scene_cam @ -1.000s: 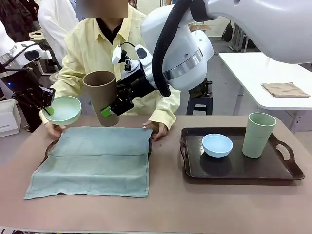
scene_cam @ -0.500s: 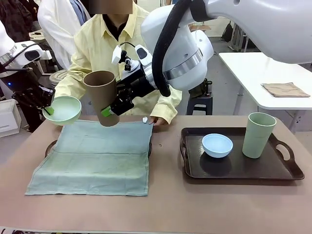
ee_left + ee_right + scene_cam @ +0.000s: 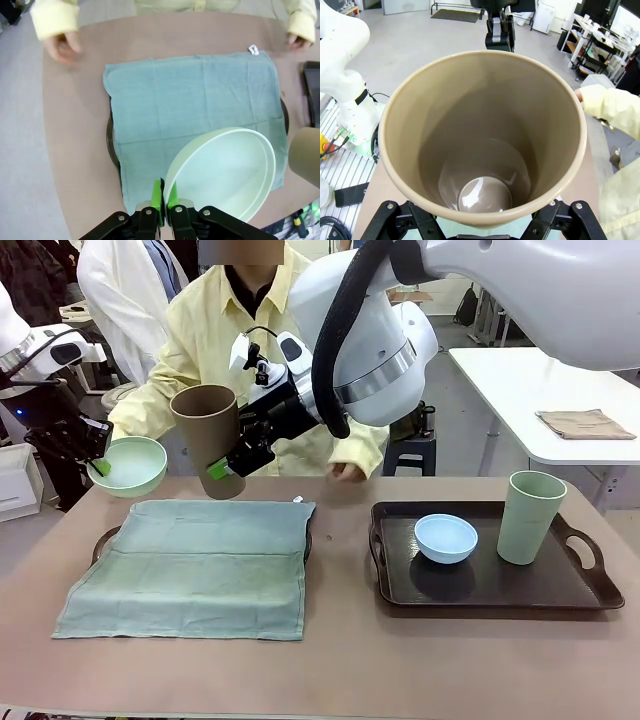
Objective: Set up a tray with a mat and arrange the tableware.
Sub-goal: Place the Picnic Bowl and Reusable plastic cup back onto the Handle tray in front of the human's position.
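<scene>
The left gripper (image 3: 164, 194) is clenched edge-on on the rim of the small round mint green plastic bowl (image 3: 225, 170), with one green pad inside the rim and one outside; in the front view this left gripper (image 3: 97, 465) holds the bowl (image 3: 130, 465) in the air, tilted, by the far left corner of the blue-green fabric mat (image 3: 190, 565).

The right gripper (image 3: 228, 466) grasps the lower wall of the tall handleless brown plastic cup (image 3: 207, 432); the cup (image 3: 482, 135) is mouth-up, slightly tilted, and empty inside; it hangs above the far edge of the mat, just right of the bowl and apart from it.

The mat (image 3: 190, 100) lies spread flat over a dark tray (image 3: 103, 540), whose rim (image 3: 111, 135) protrudes at the sides.

A second dark handled tray (image 3: 500, 608) sits on the right of the brown table (image 3: 350, 665); it carries a small round light blue plastic bowl (image 3: 446, 537) and, well apart to its right, an upright tall pale green plastic cup (image 3: 530, 517).

The person's hands (image 3: 62, 45) are at the far table edge, clear of the mat.
</scene>
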Motion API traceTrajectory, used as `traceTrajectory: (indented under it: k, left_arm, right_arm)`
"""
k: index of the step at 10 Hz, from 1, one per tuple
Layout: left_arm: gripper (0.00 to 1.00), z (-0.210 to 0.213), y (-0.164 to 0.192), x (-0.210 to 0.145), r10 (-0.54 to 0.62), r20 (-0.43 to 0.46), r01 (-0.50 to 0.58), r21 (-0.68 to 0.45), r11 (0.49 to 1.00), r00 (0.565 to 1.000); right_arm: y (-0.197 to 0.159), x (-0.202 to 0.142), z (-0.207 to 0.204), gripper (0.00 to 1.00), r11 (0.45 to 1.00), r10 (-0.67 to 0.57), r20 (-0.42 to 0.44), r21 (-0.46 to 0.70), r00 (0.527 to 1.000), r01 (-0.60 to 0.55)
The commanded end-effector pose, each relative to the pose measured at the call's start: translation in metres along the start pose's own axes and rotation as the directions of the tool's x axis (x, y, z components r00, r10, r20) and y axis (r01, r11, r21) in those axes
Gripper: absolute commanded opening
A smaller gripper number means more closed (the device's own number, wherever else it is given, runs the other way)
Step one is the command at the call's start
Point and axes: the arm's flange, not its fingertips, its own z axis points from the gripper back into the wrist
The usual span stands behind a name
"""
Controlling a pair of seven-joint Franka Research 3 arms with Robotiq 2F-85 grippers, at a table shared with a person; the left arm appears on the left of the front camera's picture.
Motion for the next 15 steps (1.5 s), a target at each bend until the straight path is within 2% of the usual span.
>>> traceTrajectory:
  k: [1,2,3,4,9,10,11,15]
  left_arm:
    - [0.00,0.001,-0.001,0.001,-0.002,0.015,0.002,0.001,1.000,1.000]
    - [0.00,0.001,-0.001,0.001,-0.002,0.015,0.002,0.001,1.000,1.000]
    - [0.04,0.000,0.000,0.000,0.000,0.000,0.000,0.000,1.000,1.000]
    - [0.04,-0.016,0.008,0.002,0.014,-0.034,-0.015,-0.033,0.999,0.999]
    - [0.04,-0.095,0.024,-0.002,0.044,-0.121,-0.063,-0.150,0.987,0.992]
    - [0.04,-0.110,0.025,0.000,0.058,-0.111,-0.076,-0.165,0.983,0.992]
    - [0.04,-0.128,0.023,0.001,0.088,-0.074,-0.099,-0.159,0.982,0.993]
    - [0.04,-0.168,0.022,0.011,0.093,-0.083,-0.102,-0.114,0.988,0.992]
  right_arm:
    - [0.001,0.000,0.002,0.00,1.000,0.001,-0.001,-0.004,1.000,-0.001]
    - [0.001,0.000,0.002,0.00,1.000,0.001,-0.001,-0.004,1.000,-0.001]
    - [0.001,0.000,0.002,0.00,1.000,0.001,-0.001,-0.004,1.000,-0.001]
    - [0.000,0.000,0.000,0.83,1.000,0.000,0.000,0.000,1.000,0.000]
    - [-0.008,-0.074,-0.032,0.83,0.999,-0.032,0.051,0.022,0.998,0.031]
    - [-0.010,-0.088,-0.042,0.83,0.999,-0.040,0.073,0.027,0.997,0.038]
    - [-0.011,-0.100,-0.047,0.83,0.998,-0.066,0.102,0.013,0.993,0.065]
    - [-0.012,-0.130,-0.066,0.83,0.992,-0.125,0.086,-0.002,0.988,0.126]
